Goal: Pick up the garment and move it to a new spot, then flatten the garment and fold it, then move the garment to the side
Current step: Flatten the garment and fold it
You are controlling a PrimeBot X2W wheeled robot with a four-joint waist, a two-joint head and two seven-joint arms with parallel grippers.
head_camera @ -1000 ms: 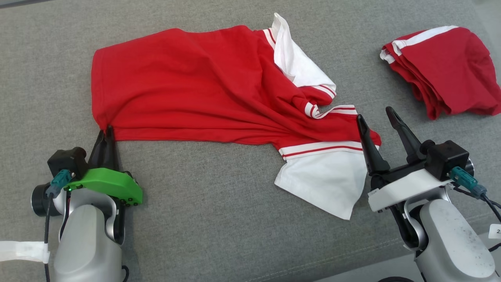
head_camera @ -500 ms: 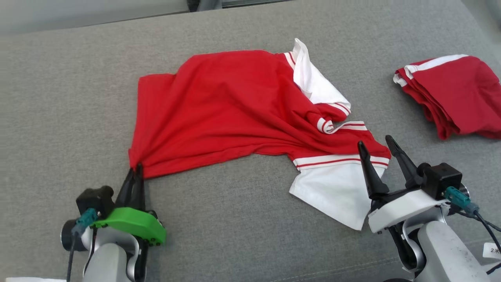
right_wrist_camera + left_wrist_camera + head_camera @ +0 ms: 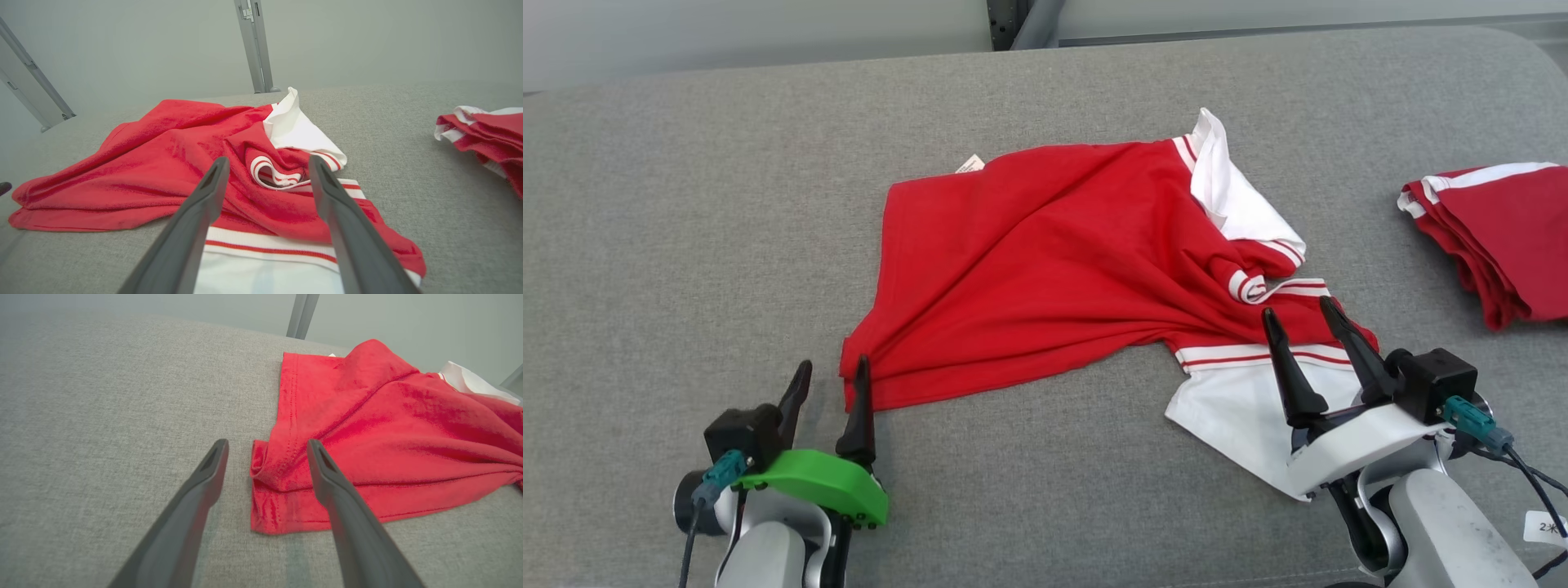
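Note:
A red garment (image 3: 1045,261) with white sleeves and striped trim lies rumpled on the grey surface (image 3: 686,204). My left gripper (image 3: 833,371) stands open at its near-left hem corner; in the left wrist view that corner (image 3: 273,486) lies loose between the fingers (image 3: 204,482), gripped by nothing. My right gripper (image 3: 1298,318) is open above the white sleeve (image 3: 1241,408) and the striped band. The right wrist view shows the collar (image 3: 273,171) between and beyond its fingers (image 3: 327,192), with nothing held.
A second red and white garment (image 3: 1494,237), folded, lies at the right edge of the surface (image 3: 482,134). Metal posts (image 3: 255,45) stand behind the far edge. Bare grey fabric stretches to the left and along the near side.
My left gripper has opened and let go of the hem corner after dragging it right and toward me, bunching the garment. The head camera has tilted, shifting the picture.

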